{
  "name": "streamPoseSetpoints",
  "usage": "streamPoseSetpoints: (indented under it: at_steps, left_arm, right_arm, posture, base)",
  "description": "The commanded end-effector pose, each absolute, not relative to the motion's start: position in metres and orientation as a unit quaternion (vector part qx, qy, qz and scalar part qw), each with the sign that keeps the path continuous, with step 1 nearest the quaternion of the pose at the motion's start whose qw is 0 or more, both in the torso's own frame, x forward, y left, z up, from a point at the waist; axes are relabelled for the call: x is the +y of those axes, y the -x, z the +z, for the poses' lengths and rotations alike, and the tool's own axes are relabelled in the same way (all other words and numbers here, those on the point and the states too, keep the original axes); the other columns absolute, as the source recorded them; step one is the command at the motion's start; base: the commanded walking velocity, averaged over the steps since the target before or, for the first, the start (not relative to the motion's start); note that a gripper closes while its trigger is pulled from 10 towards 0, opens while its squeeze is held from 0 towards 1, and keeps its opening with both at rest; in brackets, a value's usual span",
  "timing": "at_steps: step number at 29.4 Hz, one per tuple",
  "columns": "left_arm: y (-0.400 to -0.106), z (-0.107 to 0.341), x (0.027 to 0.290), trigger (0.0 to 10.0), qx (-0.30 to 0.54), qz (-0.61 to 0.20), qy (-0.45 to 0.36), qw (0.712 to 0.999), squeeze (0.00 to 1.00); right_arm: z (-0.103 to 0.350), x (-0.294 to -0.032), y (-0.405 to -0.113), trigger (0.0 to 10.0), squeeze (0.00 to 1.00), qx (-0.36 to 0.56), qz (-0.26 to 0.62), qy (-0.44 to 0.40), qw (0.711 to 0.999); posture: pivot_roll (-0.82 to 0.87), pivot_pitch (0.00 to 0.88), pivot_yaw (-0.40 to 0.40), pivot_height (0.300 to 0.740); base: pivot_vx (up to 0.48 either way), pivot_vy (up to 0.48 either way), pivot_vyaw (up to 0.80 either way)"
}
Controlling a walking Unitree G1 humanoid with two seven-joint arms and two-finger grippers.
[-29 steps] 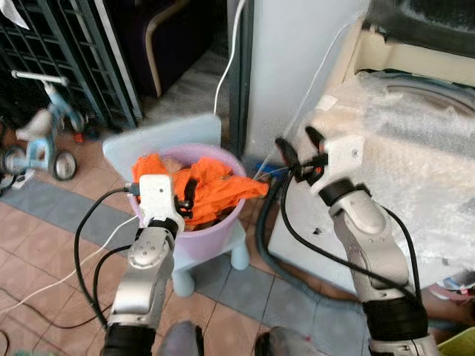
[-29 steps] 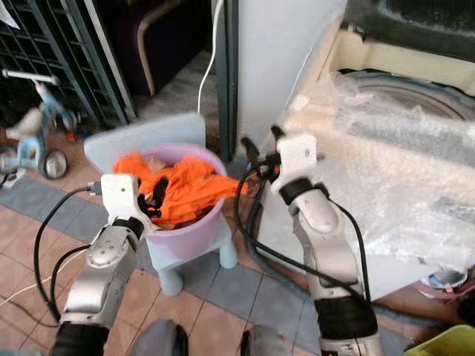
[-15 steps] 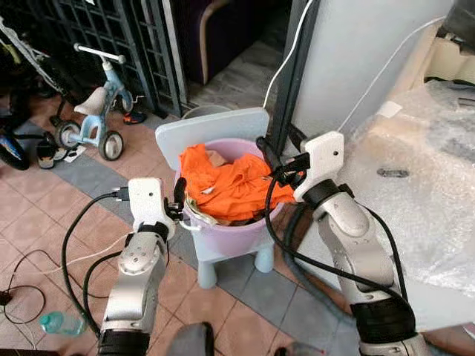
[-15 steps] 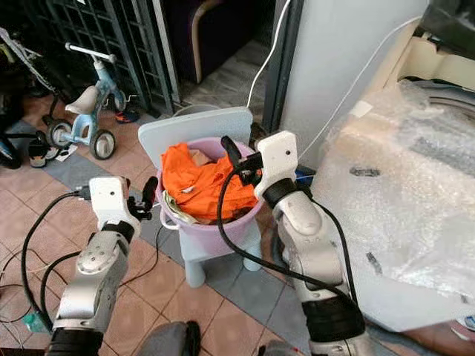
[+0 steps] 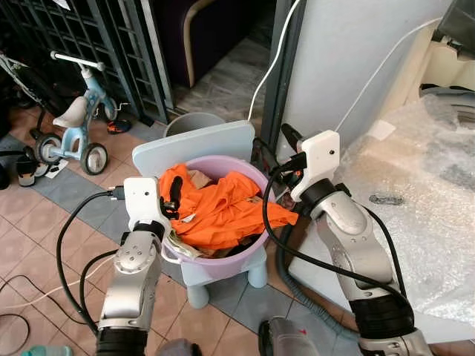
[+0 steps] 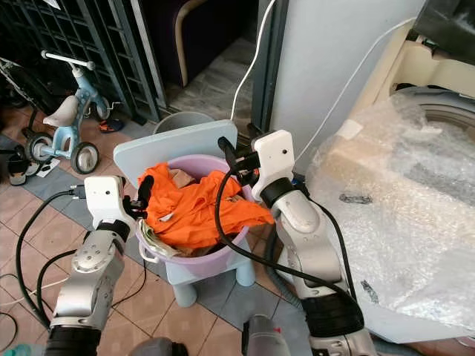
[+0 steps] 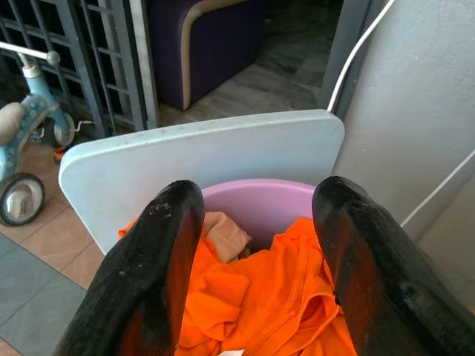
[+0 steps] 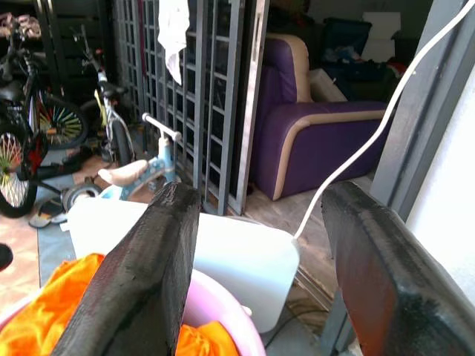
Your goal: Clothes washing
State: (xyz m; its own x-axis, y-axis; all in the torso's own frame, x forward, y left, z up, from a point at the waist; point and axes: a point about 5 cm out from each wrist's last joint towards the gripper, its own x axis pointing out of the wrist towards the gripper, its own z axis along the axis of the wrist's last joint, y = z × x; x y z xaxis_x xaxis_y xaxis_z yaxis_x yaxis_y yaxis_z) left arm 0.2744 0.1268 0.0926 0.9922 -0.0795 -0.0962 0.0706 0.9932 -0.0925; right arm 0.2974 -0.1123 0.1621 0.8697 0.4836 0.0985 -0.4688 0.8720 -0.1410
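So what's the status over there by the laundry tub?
Left hand open at the purple tub rim. Right hand open above its far side. Orange clothes unheld, one end draped over the rim. Nothing blocking.

Orange clothes point(image 5: 223, 211) cover the interior of the purple basin point(image 5: 249, 256), hiding whatever lies beneath; a beige item point(image 7: 223, 231) shows only partly at the back rim. The small chair point(image 5: 197, 144) seat is concealed under the basin. Bubble wrap point(image 6: 401, 200) obscures the washing machine point(image 6: 445, 111), cut off at the right edge.
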Motion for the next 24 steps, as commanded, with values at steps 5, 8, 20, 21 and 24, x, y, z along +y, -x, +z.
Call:
streamPoseSetpoints:
  at_steps: [5, 8, 20, 21, 24]
  left_arm:
    - [-0.274, 0.092, 0.14, 10.0, 0.056, -0.006, 0.029, 0.998, 0.0]
    - [-0.268, 0.091, 0.147, 10.0, 0.067, 0.014, 0.02, 0.997, 0.0]
    - [-0.206, 0.079, 0.181, 10.0, 0.156, 0.053, -0.008, 0.986, 0.0]
    - [-0.201, 0.078, 0.18, 10.0, 0.165, 0.05, -0.004, 0.985, 0.0]
    - [-0.193, 0.078, 0.18, 10.0, 0.177, 0.037, -0.004, 0.983, 0.0]
  right_arm:
    - [0.124, -0.098, -0.289, 10.0, 0.0, 0.053, 0.342, 0.092, 0.934]
    - [0.105, -0.096, -0.284, 10.0, 0.0, 0.085, 0.367, 0.091, 0.922]
    - [0.041, -0.09, -0.282, 10.0, 0.0, 0.221, 0.329, 0.103, 0.912]
    - [0.039, -0.087, -0.282, 10.0, 0.0, 0.222, 0.338, 0.109, 0.908]
    - [0.034, -0.082, -0.284, 10.0, 0.0, 0.23, 0.352, 0.132, 0.898]
  posture:
    - [-0.04, 0.102, 0.03, 0.74]
    - [0.0, 0.111, 0.023, 0.74]
    - [0.15, 0.195, -0.005, 0.74]
    - [0.15, 0.195, -0.005, 0.74]
    - [0.17, 0.217, 0.001, 0.74]
  base:
    - [0.0, 0.0, 0.0]
    - [0.0, 0.0, 0.0]
    - [0.0, 0.0, 0.78]
    - [0.0, 0.0, 0.8]
    - [0.0, 0.0, 0.27]
